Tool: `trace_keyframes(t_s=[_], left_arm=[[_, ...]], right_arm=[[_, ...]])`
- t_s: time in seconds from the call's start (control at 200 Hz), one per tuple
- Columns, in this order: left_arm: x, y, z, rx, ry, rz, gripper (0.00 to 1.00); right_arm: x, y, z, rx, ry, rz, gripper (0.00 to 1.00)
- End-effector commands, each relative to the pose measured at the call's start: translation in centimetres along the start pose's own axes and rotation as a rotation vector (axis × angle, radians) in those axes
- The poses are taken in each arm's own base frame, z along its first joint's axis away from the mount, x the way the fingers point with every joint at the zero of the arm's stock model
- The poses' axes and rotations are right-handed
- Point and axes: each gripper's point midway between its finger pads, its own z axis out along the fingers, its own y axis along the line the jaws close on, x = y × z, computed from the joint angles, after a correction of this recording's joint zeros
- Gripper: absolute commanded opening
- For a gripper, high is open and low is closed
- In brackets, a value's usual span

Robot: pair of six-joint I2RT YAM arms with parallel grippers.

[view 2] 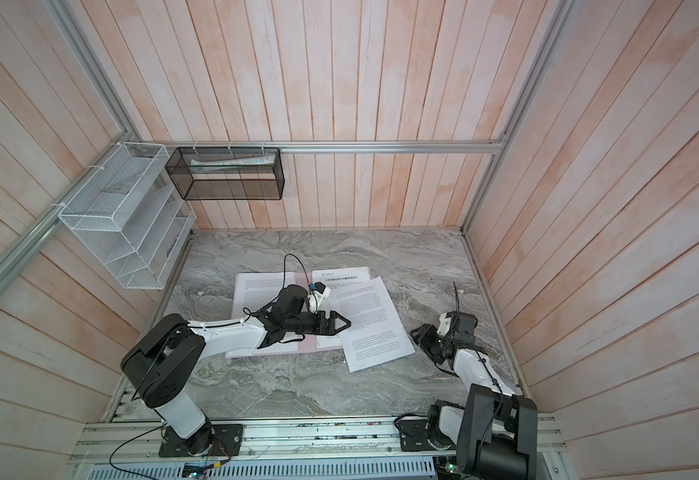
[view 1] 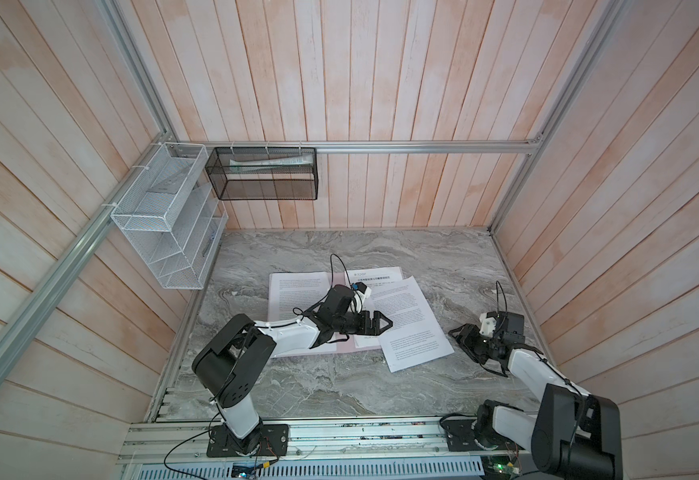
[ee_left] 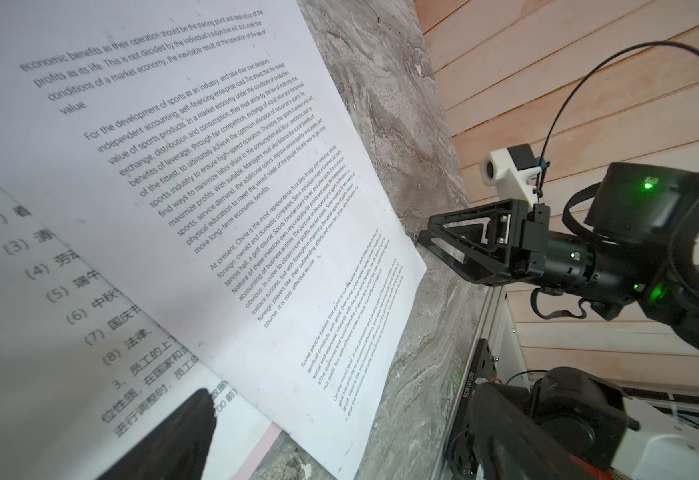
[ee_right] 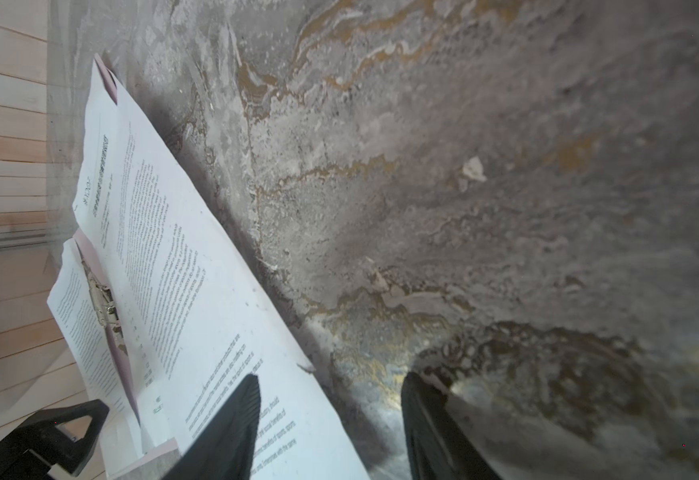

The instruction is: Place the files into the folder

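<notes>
Top views: the folder (view 1: 345, 347) lay open with files (view 1: 297, 299) on both leaves. One skewed sheet (view 1: 410, 324) overhung the folder's edge on the right arm's side. The left gripper (view 1: 381, 322) stood spread wide over the folder, holding nothing.

Left wrist: the right gripper (ee_left: 451, 245) was parted and empty, just off the sheet's outer corner (bare marble beyond).

Right wrist: one fingertip (ee_right: 248, 386) stood over the sheet. A low push would likely buckle the sheet or drag the folder.

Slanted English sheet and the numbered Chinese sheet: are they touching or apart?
Touching. The left wrist view shows the slanted sheet lying across the numbered sheet, overlapping its edge.
</notes>
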Motion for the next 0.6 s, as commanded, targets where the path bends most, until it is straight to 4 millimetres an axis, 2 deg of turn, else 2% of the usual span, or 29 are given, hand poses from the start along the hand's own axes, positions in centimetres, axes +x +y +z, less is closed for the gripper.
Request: trace_keyframes(t_s=[0.0,0.41,0.595], left_arm=[[-1.6,-1.8,0.5,0.058,-0.024,0.038,0.97],[-1.4,-1.3,1.0,0.047,-0.007,0.045,0.97],[-1.4,-1.1,1.1,0.041,-0.006,0.048,0.97]], right_arm=[[2.5,0.0,0.3,-0.051,0.101,0.037,0.56],[5.7,1.2,0.0,-0.183,0.201,0.082,0.49],[6.6,1.6,-0.2,-0.237,0.214,0.090,0.42]])
